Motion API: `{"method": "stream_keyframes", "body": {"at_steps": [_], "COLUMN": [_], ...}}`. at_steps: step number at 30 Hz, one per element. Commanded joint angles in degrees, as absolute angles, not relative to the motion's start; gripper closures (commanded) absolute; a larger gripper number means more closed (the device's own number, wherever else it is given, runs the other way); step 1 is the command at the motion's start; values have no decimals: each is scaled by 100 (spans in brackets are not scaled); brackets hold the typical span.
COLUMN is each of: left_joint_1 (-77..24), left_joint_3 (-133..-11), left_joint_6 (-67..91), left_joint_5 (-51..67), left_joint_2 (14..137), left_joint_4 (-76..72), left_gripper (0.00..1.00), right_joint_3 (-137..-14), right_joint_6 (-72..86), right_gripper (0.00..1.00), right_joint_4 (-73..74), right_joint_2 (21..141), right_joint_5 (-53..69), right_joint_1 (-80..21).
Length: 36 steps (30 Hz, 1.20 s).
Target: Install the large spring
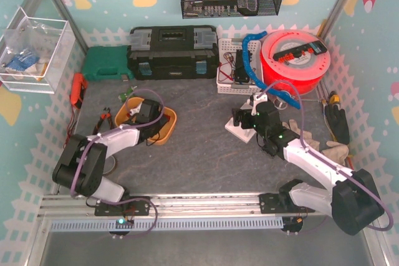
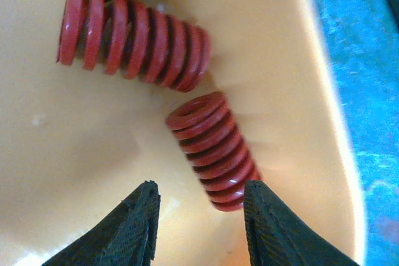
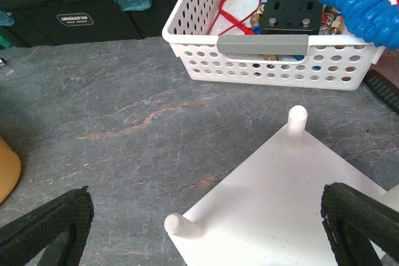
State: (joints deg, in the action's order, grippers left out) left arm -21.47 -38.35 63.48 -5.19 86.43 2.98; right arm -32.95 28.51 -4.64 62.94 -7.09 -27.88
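Observation:
In the left wrist view a large red spring lies at the top of the orange bowl, with a smaller red spring below it. My left gripper is open inside the bowl, its right fingertip just above the smaller spring's near end. In the top view the left gripper is over the bowl. My right gripper is open wide over the white peg plate, which has upright pegs. The plate shows in the top view beside the right gripper.
A white perforated basket with parts and a blue hose stands behind the plate. A black toolbox, green case, red cable reel, gloves and hand tools surround the grey mat.

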Motion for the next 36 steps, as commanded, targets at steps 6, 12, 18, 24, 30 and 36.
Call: {"method": "stream_keyframes", "body": {"at_steps": [6, 12, 18, 24, 30, 36], "left_joint_1": [-2123, -2119, -2135, -2133, -2130, -2128], "left_joint_3": [-4104, -4205, -4298, -4342, -4381, -4547], "left_joint_6": [6701, 6764, 6807, 6781, 6949, 6894], "left_joint_5": [-777, -566, -477, -570, -589, -703], "left_joint_2": [8393, 8673, 8951, 9260, 9485, 9610], "left_joint_4": [298, 299, 299, 339, 679, 911], "left_gripper": [57, 57, 55, 54, 54, 53], "right_joint_3": [-3243, -3241, -3238, -3234, -3234, -3194], "right_joint_6": [2810, 2810, 2816, 2817, 2817, 2836], "right_gripper": [1, 1, 1, 1, 1, 1], "right_joint_4": [-584, -584, -586, -580, -580, -588], "right_joint_2": [6363, 6359, 6357, 6321, 6322, 6208], "right_joint_5": [-873, -883, -859, -869, -870, -893], "right_joint_1": [-2830, -2829, -2828, -2829, -2823, -2830]}}
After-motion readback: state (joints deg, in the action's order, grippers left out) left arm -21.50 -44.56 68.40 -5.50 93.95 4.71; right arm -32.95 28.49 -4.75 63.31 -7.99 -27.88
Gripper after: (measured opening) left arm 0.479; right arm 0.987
